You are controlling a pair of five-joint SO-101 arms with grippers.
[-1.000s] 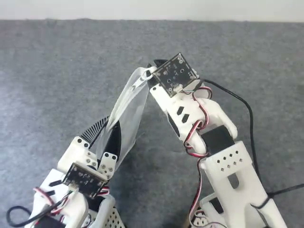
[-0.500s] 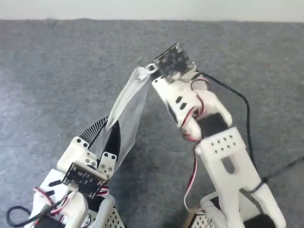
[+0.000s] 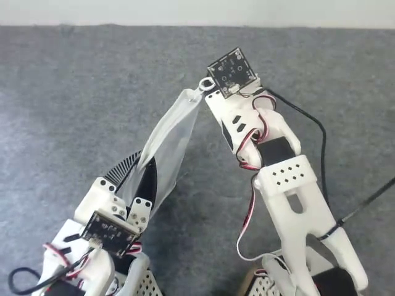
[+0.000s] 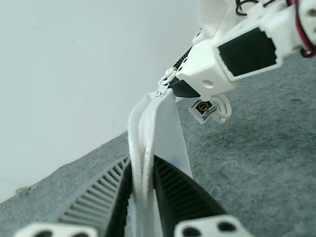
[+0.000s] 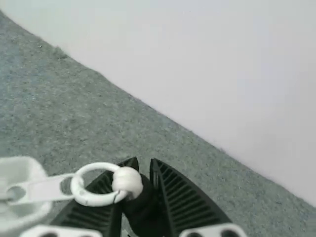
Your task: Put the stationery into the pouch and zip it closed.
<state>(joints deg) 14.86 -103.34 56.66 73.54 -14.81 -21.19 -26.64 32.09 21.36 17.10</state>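
Both arms aloft; left pincer (image 4: 142,167) pinching pouch (image 3: 170,145), right pincer (image 5: 143,165) pinching zipper pull (image 5: 49,188).

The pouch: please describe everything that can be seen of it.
The pouch is translucent white, seemingly soft plastic, flat and long. It hangs stretched above the grey table, slanting between the arms. The left gripper clamps its near end; at the far end the right gripper holds the white ring of its metal zipper pull. Its contents cannot be told.
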